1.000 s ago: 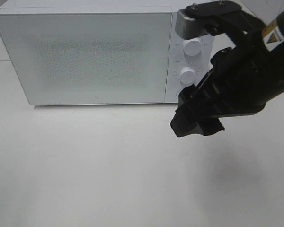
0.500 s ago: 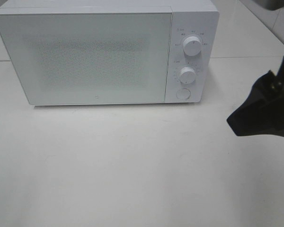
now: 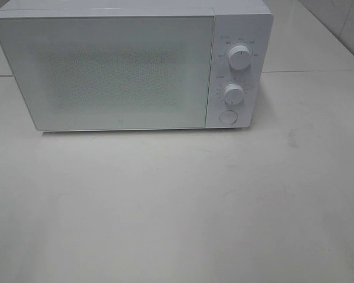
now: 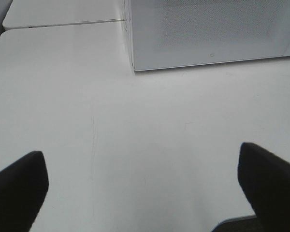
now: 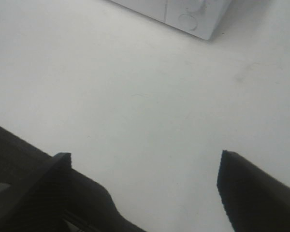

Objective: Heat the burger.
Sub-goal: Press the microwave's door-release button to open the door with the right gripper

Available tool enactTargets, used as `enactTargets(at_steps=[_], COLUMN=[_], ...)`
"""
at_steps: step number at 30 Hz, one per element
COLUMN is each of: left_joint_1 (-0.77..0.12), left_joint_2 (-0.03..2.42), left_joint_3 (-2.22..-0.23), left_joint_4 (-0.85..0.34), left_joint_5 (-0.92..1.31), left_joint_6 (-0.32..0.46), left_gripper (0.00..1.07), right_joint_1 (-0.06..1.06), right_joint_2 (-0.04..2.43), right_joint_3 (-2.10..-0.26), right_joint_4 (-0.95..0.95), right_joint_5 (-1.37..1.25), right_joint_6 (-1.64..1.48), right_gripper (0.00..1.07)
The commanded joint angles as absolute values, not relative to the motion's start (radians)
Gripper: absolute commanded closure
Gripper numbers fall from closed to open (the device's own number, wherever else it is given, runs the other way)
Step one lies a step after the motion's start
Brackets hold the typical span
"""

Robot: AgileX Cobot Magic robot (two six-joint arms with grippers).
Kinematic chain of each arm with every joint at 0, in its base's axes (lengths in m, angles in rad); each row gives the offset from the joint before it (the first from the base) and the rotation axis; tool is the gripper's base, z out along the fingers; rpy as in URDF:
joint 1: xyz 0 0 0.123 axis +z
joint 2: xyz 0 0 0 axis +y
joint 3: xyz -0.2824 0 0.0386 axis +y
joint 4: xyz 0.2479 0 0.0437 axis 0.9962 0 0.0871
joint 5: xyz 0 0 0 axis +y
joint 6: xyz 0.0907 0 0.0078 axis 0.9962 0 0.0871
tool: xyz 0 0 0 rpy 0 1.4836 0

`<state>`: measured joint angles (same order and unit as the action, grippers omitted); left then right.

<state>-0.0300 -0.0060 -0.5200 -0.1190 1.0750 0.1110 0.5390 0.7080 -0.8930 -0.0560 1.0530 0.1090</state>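
Note:
The burger is out of view in every frame. A white microwave (image 3: 130, 65) stands at the back of the white table with its door shut; two white dials (image 3: 239, 59) and a round button (image 3: 227, 116) sit on its right panel. Neither arm shows in the high view. In the left wrist view my left gripper (image 4: 142, 181) is open and empty above bare table, with the microwave's front corner (image 4: 203, 34) ahead. In the right wrist view my right gripper (image 5: 145, 186) is open and empty, with the microwave's button corner (image 5: 188, 19) far ahead.
The white table (image 3: 177, 206) spreads in front of the microwave. A seam between table panels (image 3: 312, 72) runs behind, to the right of the microwave. A tiled wall shows at the far right corner (image 3: 348, 23).
My right arm has pulled back from the microwave's control panel to the right and left the high view. The microwave has not moved.

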Motion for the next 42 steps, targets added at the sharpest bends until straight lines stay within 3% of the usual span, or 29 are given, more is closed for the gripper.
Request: enactTargets(at_steps=[1, 14, 28, 42], left_joint_1=[-0.024, -0.024, -0.024, -0.024], left_joint_2=[-0.022, -0.022, -0.022, -0.02], left_joint_3=[-0.518, -0.518, -0.518, -0.518], left_joint_4=[-0.125, -0.125, -0.125, -0.125], left_joint_5=[1.072, 1.072, 1.072, 1.072], left_joint_6=[0.106, 0.106, 0.106, 0.106], left_gripper=[0.07, 0.07, 0.07, 0.07], right_joint_1=[0.45, 0.231, 0.202, 0.202], right_joint_2=[0.594, 0.235, -0.004, -0.032], right_joint_3=[-0.831, -0.672, -0.529, -0.503], right_joint_4=[-0.063, -0.068, -0.068, -0.059], right_joint_5=[1.068, 0.995, 0.935, 0.995], right_joint_6=[0.118, 0.113, 0.068, 0.065], right_gripper=[0.28, 0.32, 0.32, 0.32])
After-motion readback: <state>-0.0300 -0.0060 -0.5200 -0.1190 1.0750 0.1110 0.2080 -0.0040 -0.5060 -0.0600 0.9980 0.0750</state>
